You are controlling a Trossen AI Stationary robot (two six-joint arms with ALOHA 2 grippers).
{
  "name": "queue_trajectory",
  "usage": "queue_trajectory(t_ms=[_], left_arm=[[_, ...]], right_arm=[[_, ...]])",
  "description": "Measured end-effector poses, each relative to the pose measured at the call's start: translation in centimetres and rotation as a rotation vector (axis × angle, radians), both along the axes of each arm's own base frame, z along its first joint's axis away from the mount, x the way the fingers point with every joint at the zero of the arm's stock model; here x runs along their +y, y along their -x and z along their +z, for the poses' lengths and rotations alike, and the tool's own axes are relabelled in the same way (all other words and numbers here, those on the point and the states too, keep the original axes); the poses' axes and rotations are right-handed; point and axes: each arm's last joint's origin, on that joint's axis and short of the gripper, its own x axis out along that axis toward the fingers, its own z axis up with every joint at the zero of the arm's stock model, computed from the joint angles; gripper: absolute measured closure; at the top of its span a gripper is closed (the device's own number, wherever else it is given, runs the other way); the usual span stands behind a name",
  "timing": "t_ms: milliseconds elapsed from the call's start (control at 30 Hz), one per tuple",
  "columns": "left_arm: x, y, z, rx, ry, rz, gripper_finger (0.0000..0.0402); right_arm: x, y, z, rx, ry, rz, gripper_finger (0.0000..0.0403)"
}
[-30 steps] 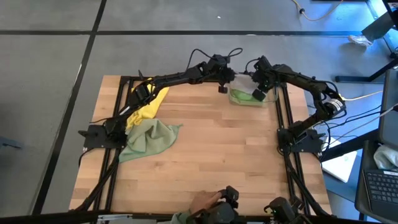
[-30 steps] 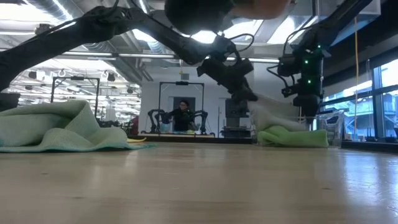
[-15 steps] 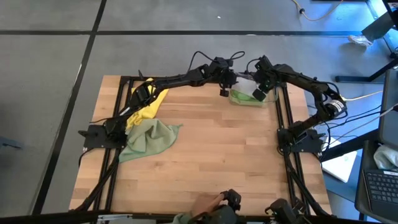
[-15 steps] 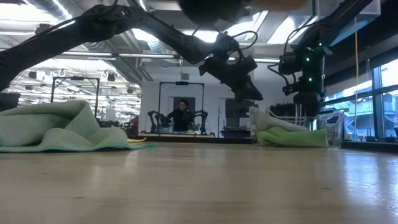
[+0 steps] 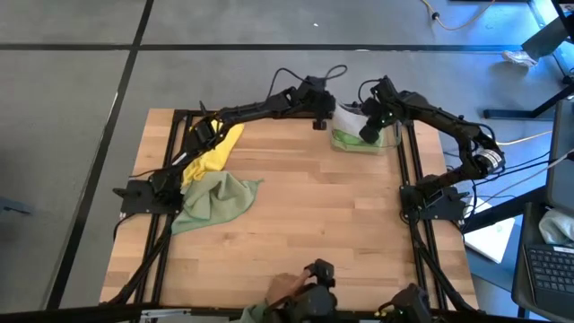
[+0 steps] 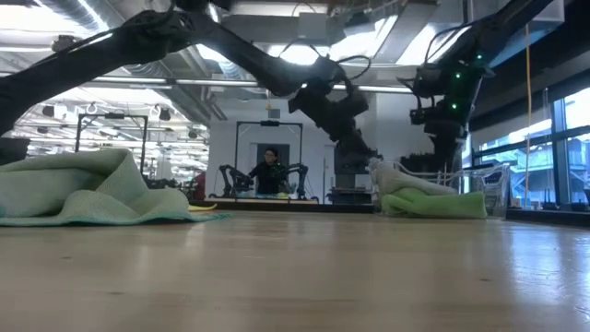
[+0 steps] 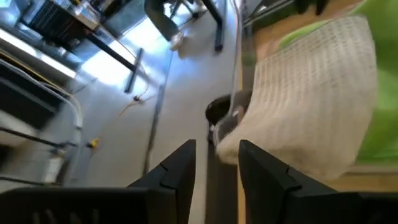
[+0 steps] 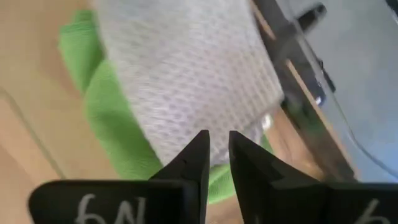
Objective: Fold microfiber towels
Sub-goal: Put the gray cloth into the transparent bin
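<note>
On the wooden bench point(image 5: 305, 215): grey-beige towel point(image 5: 350, 120) atop bright green towel point(image 5: 354, 142), far-right corner; left end effector point(image 5: 317, 124) spread, right end effector point(image 5: 368, 135) nearly pressed together, both empty; central boards bare.

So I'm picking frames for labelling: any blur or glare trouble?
Left wrist view: smeared, background streaked, grey towel soft. Right wrist view: weave sharp, own fingers blurred. Low view: ceiling lights glare behind dark arms. High view: even, clear.

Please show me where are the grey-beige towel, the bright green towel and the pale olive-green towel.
grey-beige towel point(image 8: 186, 74): right wrist view, middle of its waffle surface.
bright green towel point(image 8: 112, 118): right wrist view, edge showing beneath the grey-beige one.
pale olive-green towel point(image 5: 213, 199): high view, centre of the crumpled cloth.
</note>
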Motion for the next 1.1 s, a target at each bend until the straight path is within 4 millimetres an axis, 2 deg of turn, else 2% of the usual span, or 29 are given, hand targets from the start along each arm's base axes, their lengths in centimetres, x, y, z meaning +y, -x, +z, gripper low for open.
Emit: queue_trajectory(t_ms=[200, 400, 633, 767, 900, 1100], left_arm=[[2.0, 3.1, 2.6, -0.042, 0.197, -0.025, 0.029], [3.9, 5.3, 2.7, -0.069, 0.407, -0.029, 0.0291], [3.9, 5.9, 2.3, -0.021, 0.466, -0.028, 0.0291], [3.9, 6.1, 2.1, -0.005, 0.479, -0.026, 0.0291], [3.8, 6.3, 1.8, 0.026, 0.503, -0.019, 0.0291], [3.8, 6.4, 1.7, 0.038, 0.507, -0.018, 0.0291]], right_arm=[[0.3, -1.6, 0.3, -0.036, 0.072, 0.126, 0.0336], [-0.8, -3.5, 1.0, -0.189, 0.215, 0.137, 0.0356], [-1.9, -4.3, -2.6, -0.119, 0.093, 0.149, 0.0397], [-2.4, -4.5, -4.5, -0.073, 0.044, 0.141, 0.039], [-2.4, -3.8, -6.3, 0.07, -0.028, 0.092, 0.0385], [-1.3, -2.5, -6.1, 0.191, -0.112, 0.005, 0.0398]])
